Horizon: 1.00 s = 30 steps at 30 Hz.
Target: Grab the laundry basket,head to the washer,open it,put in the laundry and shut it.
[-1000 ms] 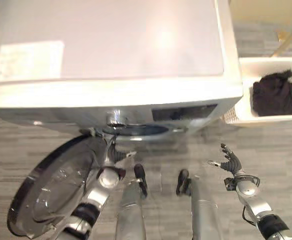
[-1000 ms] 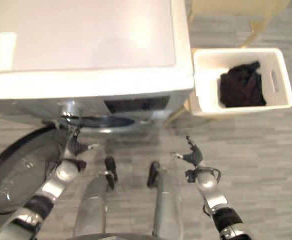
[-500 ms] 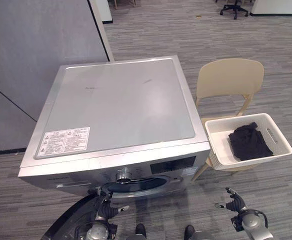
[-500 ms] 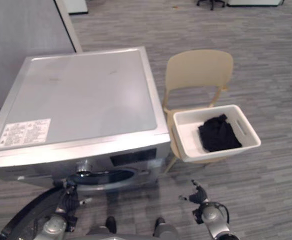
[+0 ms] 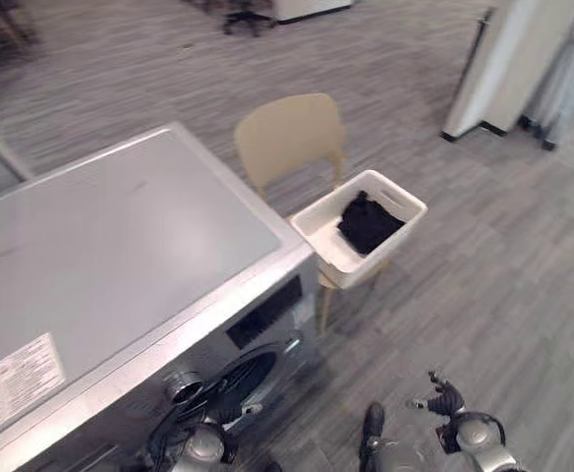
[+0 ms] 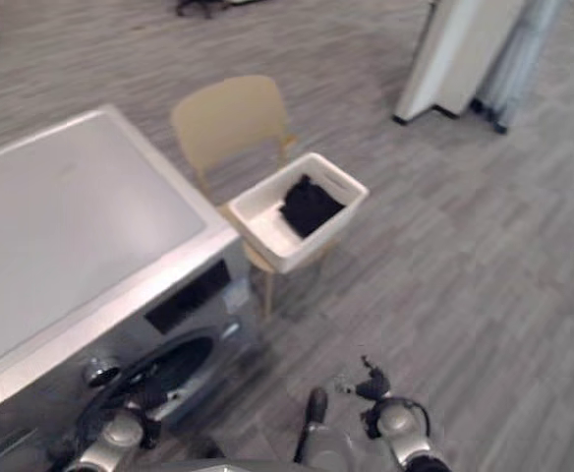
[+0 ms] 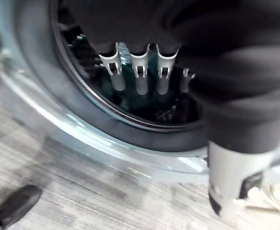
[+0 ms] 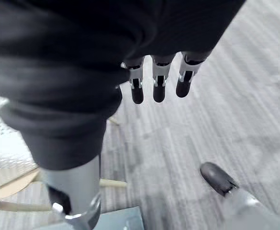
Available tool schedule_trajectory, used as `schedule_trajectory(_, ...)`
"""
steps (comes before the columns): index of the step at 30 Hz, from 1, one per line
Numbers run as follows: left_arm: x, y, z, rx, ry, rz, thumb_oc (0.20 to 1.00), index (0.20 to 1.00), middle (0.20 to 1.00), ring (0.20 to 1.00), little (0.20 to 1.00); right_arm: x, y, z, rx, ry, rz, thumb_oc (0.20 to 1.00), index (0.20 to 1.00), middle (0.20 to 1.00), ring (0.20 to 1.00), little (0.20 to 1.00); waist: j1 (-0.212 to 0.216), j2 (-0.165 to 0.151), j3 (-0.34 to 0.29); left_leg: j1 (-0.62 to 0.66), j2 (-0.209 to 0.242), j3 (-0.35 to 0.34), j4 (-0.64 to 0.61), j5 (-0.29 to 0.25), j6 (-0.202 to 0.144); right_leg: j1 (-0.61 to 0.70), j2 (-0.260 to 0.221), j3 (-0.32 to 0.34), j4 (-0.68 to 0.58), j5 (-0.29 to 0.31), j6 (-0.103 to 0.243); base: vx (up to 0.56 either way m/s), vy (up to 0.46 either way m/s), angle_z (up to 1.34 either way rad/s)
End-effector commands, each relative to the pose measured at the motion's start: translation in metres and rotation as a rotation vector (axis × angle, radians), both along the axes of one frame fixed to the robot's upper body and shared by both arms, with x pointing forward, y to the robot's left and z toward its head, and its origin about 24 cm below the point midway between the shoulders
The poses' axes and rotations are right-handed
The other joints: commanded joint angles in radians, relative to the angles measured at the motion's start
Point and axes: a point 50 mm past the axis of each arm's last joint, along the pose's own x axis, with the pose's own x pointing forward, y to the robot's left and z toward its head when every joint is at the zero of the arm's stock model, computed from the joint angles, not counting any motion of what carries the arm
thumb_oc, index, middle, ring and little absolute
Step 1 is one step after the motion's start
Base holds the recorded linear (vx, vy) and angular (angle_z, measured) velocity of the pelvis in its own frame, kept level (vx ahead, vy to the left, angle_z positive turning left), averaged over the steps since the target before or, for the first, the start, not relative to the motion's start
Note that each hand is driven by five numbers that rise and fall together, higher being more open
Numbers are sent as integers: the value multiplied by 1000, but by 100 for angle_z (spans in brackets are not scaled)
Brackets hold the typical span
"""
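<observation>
The view had swung right; the things themselves stayed put. The laundry [image 5: 368, 222] lay in the basket [image 5: 318, 243] on the chair [image 5: 285, 135], well apart from both hands. The left hand [image 7: 137, 72] hung with fingers straight at the washer [image 5: 120, 256] opening, and the right hand [image 8: 154, 79] was relaxed and empty. Reaching right and pinching the cloth seemed best.

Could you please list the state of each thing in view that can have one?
Washer: door open, drum mouth exposed.
Laundry basket: upright on the chair.
Dark laundry: in the basket, not loaded.
Left hand: open, at the drum mouth, holding nothing.
Right hand: open, empty, above the floor.
</observation>
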Motion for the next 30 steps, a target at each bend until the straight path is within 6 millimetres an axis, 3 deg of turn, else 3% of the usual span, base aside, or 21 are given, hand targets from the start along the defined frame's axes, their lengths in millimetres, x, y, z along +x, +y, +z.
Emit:
schedule_trajectory(1,17,-8,8,25,-65,-74,1000,1000,1000,1000,1000,17,-15,15,-69,-85,-4,1000,1000,1000,1000,1000,40,-4,31,-4,-65,-70,18,-92,51,104,-10,-31,-55,-7,87,54,-86,-206)
schedule_trajectory(4,13,-12,4,24,-44,-83,1000,1000,1000,1000,1000,13,-18,14,-85,-73,-12,1000,1000,1000,1000,1000,28,2,25,22,-73,-44,32,-117,53,87,-13,1,-60,-3,92,166,-129,-121)
schedule_trajectory(6,12,-18,2,4,-38,-78,1000,1000,1000,1000,1000,9,-25,14,-110,-60,-13,1000,1000,1000,1000,1000,13,27,26,10,-39,-38,167,-163,38,112,28,48,-124,-25,70,292,-270,-89)
schedule_trajectory(7,15,-25,3,-20,-59,-69,1000,1000,1000,1000,1000,14,-27,18,-121,-83,-4,1000,1000,1000,1000,1000,33,35,53,-58,-4,-103,313,-104,3,145,76,98,-162,-52,52,208,-219,-121)
schedule_trajectory(8,17,-27,4,-30,-67,-65,1000,1000,1000,1000,1000,18,-26,20,-123,-98,1,1000,1000,1000,1000,1000,51,32,63,-104,-9,-170,353,-83,-12,160,96,119,-175,-60,41,249,-262,-164)
schedule_trajectory(9,18,-32,5,-43,-73,-77,1000,1000,1000,1000,1000,18,-27,20,-119,-104,-8,1000,1000,1000,1000,1000,65,10,76,-188,-38,-258,373,-119,-12,188,104,140,-192,-73,34,257,-199,-201)
schedule_trajectory(11,17,-34,4,-40,-72,-85,1000,1000,1000,1000,1000,17,-26,20,-115,-111,-6,1000,1000,1000,1000,1000,81,-10,91,-257,-56,-298,323,-111,-7,224,122,181,-207,-86,38,370,-129,-88)
schedule_trajectory(12,14,-33,3,-42,-65,-80,1000,1000,1000,1000,1000,14,-25,17,-120,-96,-1,1000,1000,1000,1000,1000,107,-11,102,-319,-73,-317,236,-12,-20,269,167,214,-216,-112,32,336,-66,29)
schedule_trajectory(17,11,-27,4,-36,-63,-65,1000,1000,1000,1000,1000,14,-24,17,-123,-96,-9,1000,1000,1000,1000,1000,148,-5,110,-370,-68,-268,105,73,-33,331,212,234,-219,-167,26,288,4,-20)
schedule_trajectory(18,6,-23,1,-38,-46,-49,1000,1000,1000,1000,1000,12,-20,15,-112,-89,5,1000,1000,1000,1000,1000,155,-6,89,-326,-68,-268,47,103,-18,354,235,239,-213,-180,31,352,44,-27)
schedule_trajectory(22,1,-15,0,-22,-30,-31,1000,1000,1000,1000,1000,9,-12,11,-94,-74,15,1000,1000,1000,1000,1000,164,-38,74,-312,-77,-268,74,100,-1,372,225,242,-188,-203,34,325,84,-18)
schedule_trajectory(24,-1,-5,2,-4,-34,-9,1000,1000,1000,1000,1000,7,-6,8,-80,-66,32,1000,1000,1000,1000,1000,185,-71,58,-287,-91,-259,85,68,22,374,205,241,-126,-218,52,281,108,-78)
schedule_trajectory(27,2,3,5,11,-50,10,1000,1000,1000,1000,1000,8,-2,7,-70,-62,39,1000,1000,1000,1000,1000,198,-88,55,-265,-103,-261,86,43,40,355,184,228,-37,-212,80,174,114,43)
schedule_trajectory(28,4,6,7,18,-58,12,1000,1000,1000,1000,1000,10,0,8,-64,-65,39,1000,1000,1000,1000,1000,200,-87,57,-267,-102,-257,88,51,56,326,176,220,16,-183,84,98,115,65)
schedule_trajectory(29,8,12,11,36,-76,21,1000,1000,1000,1000,1000,16,4,10,-48,-87,41,1000,1000,1000,1000,1000,191,-85,66,-242,-112,-274,77,37,71,262,158,240,131,-134,113,97,113,59)
schedule_trajectory(30,8,12,11,36,-76,21,1000,1000,1000,1000,1000,16,4,10,-48,-87,41,1000,1000,1000,1000,1000,191,-85,65,-242,-112,-274,77,37,71,261,157,240,133,-135,113,149,96,81)
